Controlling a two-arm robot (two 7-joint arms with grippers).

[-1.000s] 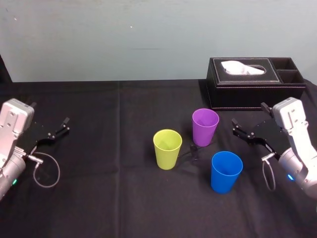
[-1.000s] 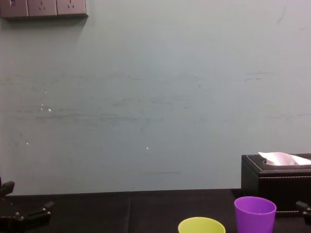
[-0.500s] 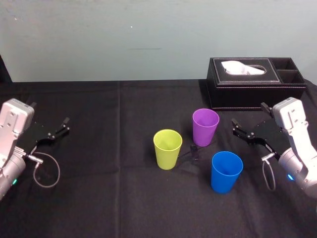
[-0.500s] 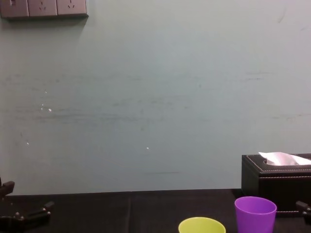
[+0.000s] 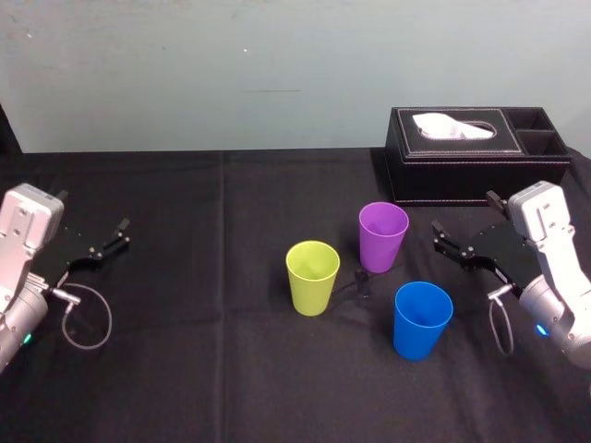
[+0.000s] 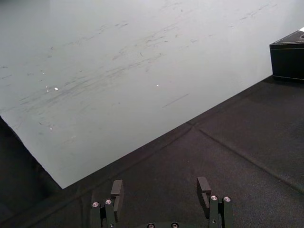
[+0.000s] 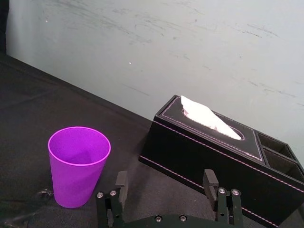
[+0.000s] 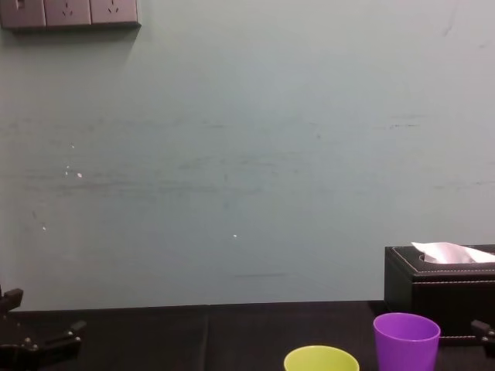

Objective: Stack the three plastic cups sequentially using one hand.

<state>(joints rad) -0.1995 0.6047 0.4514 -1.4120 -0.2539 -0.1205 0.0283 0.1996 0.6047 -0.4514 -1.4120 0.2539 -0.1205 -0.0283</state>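
The purple cup (image 5: 382, 236), yellow-green cup (image 5: 312, 277) and blue cup (image 5: 422, 319) stand apart mid-worktop (image 5: 185, 369), light and probably slippery, best pinched at the rim by the nearby right tool (image 5: 466, 221), fingers spread like the far-off left tool (image 5: 102, 242).

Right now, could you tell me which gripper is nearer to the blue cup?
The right. The right gripper hovers open to the right of the blue cup and a little behind it; the left gripper, also open, is far off to the cup's left.
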